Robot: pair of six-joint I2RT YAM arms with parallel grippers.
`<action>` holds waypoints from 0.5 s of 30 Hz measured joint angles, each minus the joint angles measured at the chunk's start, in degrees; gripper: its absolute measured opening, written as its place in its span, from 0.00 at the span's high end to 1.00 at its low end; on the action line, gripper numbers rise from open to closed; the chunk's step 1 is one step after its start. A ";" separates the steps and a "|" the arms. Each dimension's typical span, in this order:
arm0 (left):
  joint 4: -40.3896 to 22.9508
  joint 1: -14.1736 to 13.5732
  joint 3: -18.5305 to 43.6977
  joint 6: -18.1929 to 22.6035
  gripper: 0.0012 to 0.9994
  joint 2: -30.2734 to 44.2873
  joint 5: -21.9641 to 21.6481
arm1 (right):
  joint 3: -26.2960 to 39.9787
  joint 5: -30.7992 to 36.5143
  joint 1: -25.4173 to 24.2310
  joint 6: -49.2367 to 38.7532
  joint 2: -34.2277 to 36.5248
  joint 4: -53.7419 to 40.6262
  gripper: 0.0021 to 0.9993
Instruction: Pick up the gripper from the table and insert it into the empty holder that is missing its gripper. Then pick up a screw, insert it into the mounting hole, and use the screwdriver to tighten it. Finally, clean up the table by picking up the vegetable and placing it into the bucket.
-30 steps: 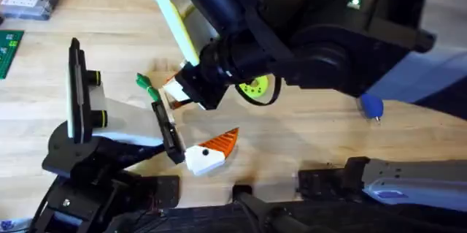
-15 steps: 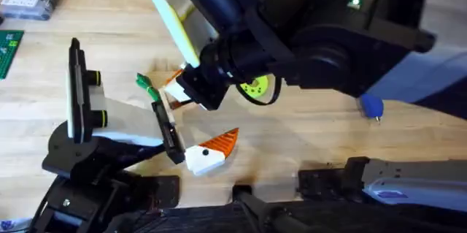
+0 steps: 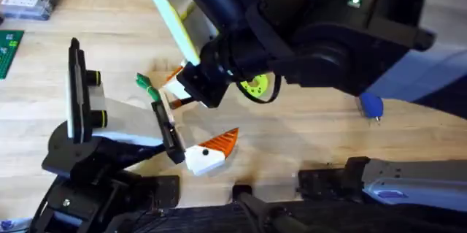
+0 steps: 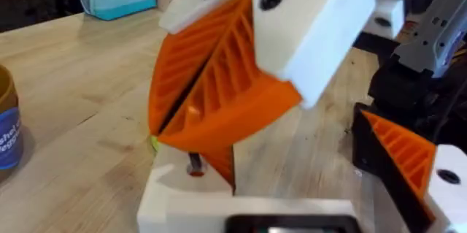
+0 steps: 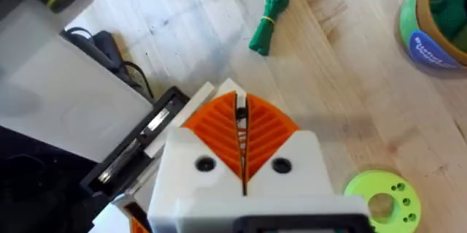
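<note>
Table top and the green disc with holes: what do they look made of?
The table top looks like pale wood with a matte finish: grain lines and board seams run across it. The green disc looks like moulded or printed plastic: uniform lime colour, clean round holes, slight sheen.

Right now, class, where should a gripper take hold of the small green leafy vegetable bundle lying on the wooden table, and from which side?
Probably grip the small green leafy vegetable bundle at its yellow-banded waist, from above, fingers across its length: it lies flat and pinches in there.
</note>
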 joint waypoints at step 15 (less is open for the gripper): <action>-0.08 -0.07 0.00 -1.53 0.01 0.09 0.22 | 0.02 -1.02 -0.21 -0.07 2.34 -0.84 1.00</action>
